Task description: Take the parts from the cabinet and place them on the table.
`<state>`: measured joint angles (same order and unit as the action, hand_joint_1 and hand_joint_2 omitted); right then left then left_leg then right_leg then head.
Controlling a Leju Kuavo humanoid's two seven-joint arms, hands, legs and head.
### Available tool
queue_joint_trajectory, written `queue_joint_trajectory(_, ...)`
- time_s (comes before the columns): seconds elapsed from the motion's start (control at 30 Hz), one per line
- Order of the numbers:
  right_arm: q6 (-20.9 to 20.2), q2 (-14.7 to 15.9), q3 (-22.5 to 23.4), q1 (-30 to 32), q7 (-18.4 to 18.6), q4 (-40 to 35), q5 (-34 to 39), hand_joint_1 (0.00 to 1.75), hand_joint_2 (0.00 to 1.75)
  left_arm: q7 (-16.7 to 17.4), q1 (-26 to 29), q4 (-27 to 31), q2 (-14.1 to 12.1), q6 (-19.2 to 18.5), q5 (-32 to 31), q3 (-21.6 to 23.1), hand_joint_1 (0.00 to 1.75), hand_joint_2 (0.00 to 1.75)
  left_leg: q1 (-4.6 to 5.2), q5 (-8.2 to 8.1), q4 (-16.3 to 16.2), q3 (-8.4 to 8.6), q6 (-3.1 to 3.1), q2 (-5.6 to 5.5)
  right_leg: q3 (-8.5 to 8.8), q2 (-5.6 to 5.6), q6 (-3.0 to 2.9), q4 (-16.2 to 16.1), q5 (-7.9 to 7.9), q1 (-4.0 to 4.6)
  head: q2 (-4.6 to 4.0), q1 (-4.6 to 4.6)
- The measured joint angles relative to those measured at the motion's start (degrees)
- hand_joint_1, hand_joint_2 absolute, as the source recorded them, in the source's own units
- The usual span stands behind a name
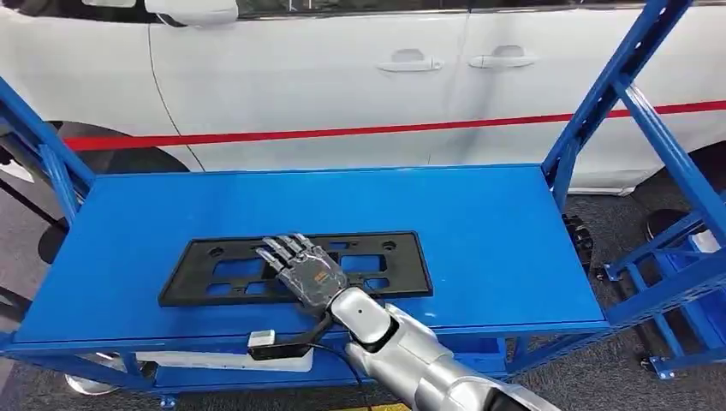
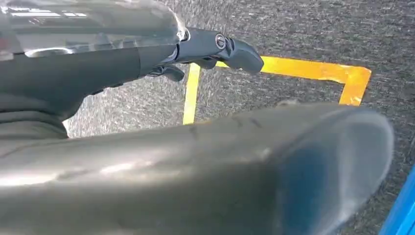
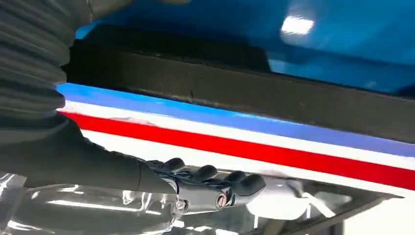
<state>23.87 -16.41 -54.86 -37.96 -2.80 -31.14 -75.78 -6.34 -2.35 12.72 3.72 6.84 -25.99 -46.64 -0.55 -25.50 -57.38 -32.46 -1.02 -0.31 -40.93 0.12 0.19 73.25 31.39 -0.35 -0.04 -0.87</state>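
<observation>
A flat black plastic part (image 1: 402, 270) with several cutouts lies on the blue shelf top (image 1: 479, 223), left of centre near the front edge. My right hand (image 1: 304, 270) reaches in from below and lies over the middle of the part, fingers stretched out straight and gripping nothing. In the right wrist view the same hand (image 3: 195, 186) shows its fingers extended beside the part's long dark edge (image 3: 244, 88). My left hand (image 2: 210, 46) hangs above the floor with its fingers extended and nothing in it.
A white car with a red stripe (image 1: 342, 133) stands close behind the shelf. Slanted blue uprights (image 1: 616, 86) flank the shelf top, and more blue framing (image 1: 676, 257) stands at the right. A small white and black device (image 1: 265, 342) is attached to my right wrist. Yellow tape (image 2: 313, 71) marks the floor.
</observation>
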Motion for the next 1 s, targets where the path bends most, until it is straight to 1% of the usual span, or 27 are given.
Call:
queue_joint_trajectory(0.07, -0.2, -0.1, 0.0, -0.6, 1.6, 0.7, -0.7, 0.02, 1.75, -0.1, 0.0, 0.0, 0.0, -0.2, -0.4, 0.0, 0.0, 0.0, 0.11, -0.11, 0.0, 0.28, 0.15, -0.11, 4.99, 0.0, -0.76, -9.9, -4.83, 0.16, 0.0, 0.0)
queue_joint_trajectory(0.1, -0.3, -0.1, 0.0, -1.0, 2.0, 1.0, -0.9, 0.3, 1.75, -0.2, 0.0, 0.0, 0.0, -0.3, -0.5, 0.0, 0.0, 0.0, 0.11, -0.16, -0.1, 0.27, 0.23, -0.13, 6.92, -0.01, -1.35, -13.7, -5.57, 0.43, 0.0, 0.02)
queue_joint_trajectory(0.13, -0.3, -0.2, 0.0, -1.1, 2.3, 1.2, -0.9, 0.37, 1.75, -0.2, 0.0, 0.0, 0.1, -0.4, -0.6, 0.0, 0.0, 0.0, 0.58, -0.35, -0.3, 0.14, 0.53, -0.19, 7.28, -0.04, -1.28, -14.8, -5.13, 0.7, 0.0, 0.0)
queue_joint_trajectory(0.2, -0.4, -0.3, 0.1, -1.3, 2.6, 1.6, -0.9, 0.37, 1.75, -0.4, 0.1, 0.0, 0.1, -0.4, -0.7, 0.0, 0.0, 0.0, 0.41, -0.32, -0.3, 0.06, 0.92, -0.16, 7.09, -0.07, -1.11, -14.7, -5.43, 0.6, 0.0, -0.02)
queue_joint_trajectory(0.23, -0.5, -0.3, 0.1, -1.4, 2.6, 1.8, -0.9, 0.37, 1.75, -0.5, 0.1, 0.0, 0.0, -0.6, -0.7, -0.1, 0.0, 0.0, 0.39, -0.31, -0.2, 0.1, 1.26, -0.16, 7.05, 0.01, -1.27, -14.7, -5.44, 0.67, 0.0, -0.07)
queue_joint_trajectory(0.27, -0.4, -0.3, 0.3, -1.4, 2.6, 2.1, -0.9, 0.42, 1.75, -0.5, 0.0, 0.0, 0.0, -0.8, -0.9, -0.1, 0.0, 0.0, 0.29, -0.27, -0.1, 0.21, 1.63, -0.13, 7.12, 0.09, -1.56, -14.9, -5.58, 0.7, 0.0, -0.02)
queue_joint_trajectory(0.3, -0.4, -0.3, 0.5, -1.5, 2.6, 2.2, -0.8, 0.65, 1.75, -0.6, 0.0, 0.0, -0.2, -0.9, -1.0, -0.2, 0.0, 0.0, 0.31, -0.6, -0.3, 0.11, 1.95, -0.12, 7.35, 0.0, -1.93, -15.5, -5.96, 0.21, 0.0, -0.04)
queue_joint_trajectory(0.33, -0.5, -0.3, 0.6, -1.6, 2.6, 2.4, -0.8, 0.93, 1.75, -0.8, 0.0, 0.0, -0.2, -0.9, -1.0, -0.2, 0.0, 0.0, 0.22, -1.59, -1.5, -0.24, 2.19, -0.06, 7.49, -0.1, -2.13, -15.6, -6.01, 0.1, 0.0, -0.09)
queue_joint_trajectory(0.37, -0.5, -0.3, 0.7, -1.6, 2.7, 2.6, -0.8, 1.2, 1.75, -0.9, 0.0, 0.0, -0.2, -1.0, -1.0, -0.3, 0.0, 0.0, 0.18, -3.8, -4.7, -1.63, 2.43, -0.05, 7.44, -0.12, -2.31, -15.6, -6.01, 0.01, -0.02, -0.26)
queue_joint_trajectory(0.4, -0.7, -0.3, 0.7, -1.5, 2.7, 2.8, -0.8, 1.2, 1.75, -0.9, 0.0, 0.0, -0.3, -1.1, -1.0, -0.3, 0.0, 0.0, -0.08, -6.19, -9.3, -3.74, 2.67, -0.04, 7.39, -0.15, -2.33, -15.6, -6.02, 0.07, 0.0, -0.22)
queue_joint_trajectory(0.43, -0.7, -0.3, 0.8, -1.4, 2.8, 3.1, -0.8, 1.19, 1.75, -0.9, 0.1, 0.0, -0.3, -1.1, -1.0, -0.3, 0.0, 0.0, -0.19, -8.1, -13.8, -5.82, 2.93, -0.04, 7.28, -0.18, -2.33, -15.6, -6.02, 0.11, 0.0, -0.22)
queue_joint_trajectory(0.47, -0.7, -0.3, 0.8, -1.4, 2.8, 3.3, -0.8, 1.4, 1.75, -0.9, 0.2, 0.0, -0.3, -1.1, -1.0, -0.3, 0.0, 0.0, -0.25, -9.03, -17.3, -7.44, 3.18, -0.03, 7.2, -0.18, -2.33, -15.5, -6.02, 0.11, 0.0, -0.24)
queue_joint_trajectory(0.5, -0.9, -0.3, 0.8, -1.3, 2.8, 3.5, -0.8, 1.4, 1.75, -0.9, 0.3, 0.0, -0.3, -1.2, -1.0, -0.4, 0.0, 0.0, -0.35, -8.38, -17.9, -7.76, 3.32, -0.03, 7.22, -0.17, -2.32, -15.5, -6.02, 0.06, 0.0, -0.24)
queue_joint_trajectory(0.53, -1.1, -0.3, 0.9, -1.3, 2.9, 3.6, -0.7, 1.41, 1.75, -0.9, 0.3, 0.0, -0.4, -1.2, -1.0, -0.4, 0.0, 0.0, -0.48, -6.58, -15.7, -6.78, 3.4, -0.02, 7.26, -0.15, -2.3, -15.5, -6.01, 0.01, -0.02, -0.24)
queue_joint_trajectory(0.57, -1.4, -0.3, 0.9, -1.4, 2.9, 3.8, -0.6, 1.45, 1.75, -1.0, 0.2, 0.0, -0.5, -1.2, -1.0, -0.4, 0.0, 0.0, -0.64, -3.91, -11.3, -4.63, 3.48, 0.0, 7.34, -0.14, -2.21, -15.4, -5.95, -0.04, 0.0, -0.24)
queue_joint_trajectory(0.6, -1.4, -0.3, 1.0, -1.4, 2.9, 3.9, -0.5, 1.55, 1.75, -1.0, 0.2, 0.0, -0.7, -1.4, -1.0, -0.4, 0.0, 0.0, -0.83, -1.15, -5.8, -2.03, 3.56, 0.07, 7.44, -0.12, -1.96, -15.2, -5.79, -0.09, 0.0, -0.24)
queue_joint_trajectory(0.63, -1.4, -0.3, 1.1, -1.4, 2.9, 4.0, -0.5, 1.55, 1.75, -1.0, 0.2, 0.0, -0.7, -1.4, -1.0, -0.4, 0.0, 0.0, -0.98, -0.05, -1.8, -0.29, 3.52, 0.18, 7.38, -0.11, -1.71, -15.0, -5.64, -0.02, 0.0, -0.24)
queue_joint_trajectory(0.67, -1.4, -0.3, 1.3, -1.5, 2.8, 4.1, -0.5, 1.57, 1.75, -1.1, 0.1, 0.0, -0.7, -1.6, -1.0, -0.4, 0.0, 0.0, -0.48, -0.9, -0.3, 0.39, 3.22, 0.11, 7.08, -0.04, -1.33, -14.6, -5.5, 0.39, 0.0, -0.24)
queue_joint_trajectory(0.7, -1.4, -0.3, 1.3, -1.6, 2.8, 4.2, -0.5, 1.55, 1.75, -1.1, 0.0, 0.0, -0.7, -1.7, -1.0, -0.5, 0.0, 0.0, -0.5, -0.77, -0.7, 0.17, 2.53, -0.01, 6.93, -0.01, -0.99, -14.7, -5.72, 0.36, 0.0, -0.13)
queue_joint_trajectory(0.77, -1.4, -0.3, 1.6, -1.8, 2.6, 4.3, -0.6, 1.52, 1.75, -1.3, 0.2, 0.0, -0.7, -2.2, -1.0, -0.5, 0.0, 0.0, -0.23, -0.75, -0.7, 0.1, 1.88, -0.03, 7.06, 0.0, -0.5, -14.9, -5.92, 0.16, 0.0, -0.13)
queue_joint_trajectory(0.8, -1.4, -0.3, 1.7, -1.9, 2.5, 4.3, -0.7, 1.54, 1.75, -1.5, 0.2, 0.0, -0.7, -2.3, -1.0, -0.6, 0.0, 0.0, -0.49, -0.51, -0.4, 0.19, 1.46, -0.01, 7.08, 0.03, -0.19, -14.9, -5.84, 0.27, 0.0, -0.17)
queue_joint_trajectory(0.83, -1.4, -0.3, 1.8, -2.0, 2.4, 4.3, -0.8, 1.54, 1.75, -1.7, 0.2, 0.0, -0.7, -2.4, -1.0, -0.8, 0.0, 0.0, -0.69, -0.21, -0.1, 0.37, 1.01, 0.18, 6.91, 0.03, 0.11, -14.2, -5.19, 0.06, 0.0, -0.15)
queue_joint_trajectory(0.87, -1.4, -0.3, 1.9, -2.0, 2.3, 4.3, -0.8, 1.55, 1.75, -2.1, 0.2, 0.0, -0.7, -2.4, -1.0, -0.9, 0.0, 0.0, -0.61, -0.14, -0.1, 0.32, 0.87, 0.2, 5.78, -0.03, 0.31, -11.8, -3.32, 0.02, -0.02, -0.11)
queue_joint_trajectory(0.9, -1.4, -0.3, 2.1, -2.0, 2.2, 4.4, -0.9, 1.57, 1.75, -2.8, 0.1, 0.0, -0.7, -2.4, -1.0, -0.9, 0.0, 1.75, -0.56, -0.12, -0.1, 0.21, 0.58, 0.25, 3.77, -0.04, 0.4, -7.6, -0.98, 0.0, 0.0, -0.09)
queue_joint_trajectory(0.93, -1.5, -0.3, 2.4, -1.9, 2.2, 4.5, -0.9, 1.57, 1.75, -3.9, 0.1, 0.0, -0.7, -2.4, -1.2, -0.9, 0.0, 1.75, -0.47, -0.11, -0.1, 0.13, 0.44, 0.29, 1.74, -0.04, 0.43, -3.4, 0.91, 0.0, 0.0, -0.09)
queue_joint_trajectory(0.97, -1.5, -0.3, 2.6, -1.9, 2.2, 4.6, -1.0, 1.55, 1.75, -5.3, 0.1, 0.0, -0.7, -2.4, -1.5, -1.0, 0.0, 1.75, -0.38, -0.11, -0.1, 0.06, 0.34, 0.3, -0.29, -0.05, 0.41, 0.8, 2.29, 0.01, 0.0, -0.11)
queue_joint_trajectory(1.0, -1.5, -0.3, 2.7, -1.9, 2.1, 4.6, -1.0, 1.55, 1.75, -6.5, 0.2, 0.0, -0.7, -2.4, -1.7, -1.0, 0.0, 1.75, -0.31, -0.11, -0.1, 0.07, 0.32, 0.28, -1.08, -0.05, 0.32, 2.4, 2.25, 0.01, 0.0, -0.09)
